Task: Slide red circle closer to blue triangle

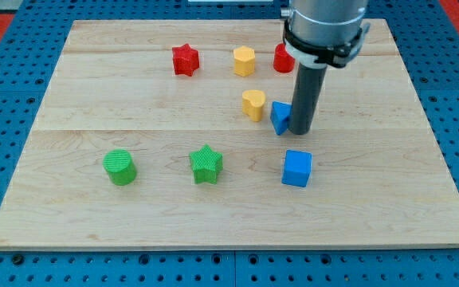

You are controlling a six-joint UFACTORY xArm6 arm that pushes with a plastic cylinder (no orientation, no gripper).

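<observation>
The red circle (282, 58) sits near the view's top, partly hidden behind the arm. The blue triangle (280, 117) lies below it, near the board's middle right. My tip (301, 131) rests on the board right beside the blue triangle, on its right side, touching or nearly touching it. The rod (305, 96) rises from there and covers the triangle's right edge and the red circle's right part.
A red star (185, 60) and a yellow hexagon (245, 60) lie at the top. A yellow heart-like block (253, 104) sits left of the triangle. A blue cube (296, 168), green star (206, 164) and green circle (120, 167) lie lower.
</observation>
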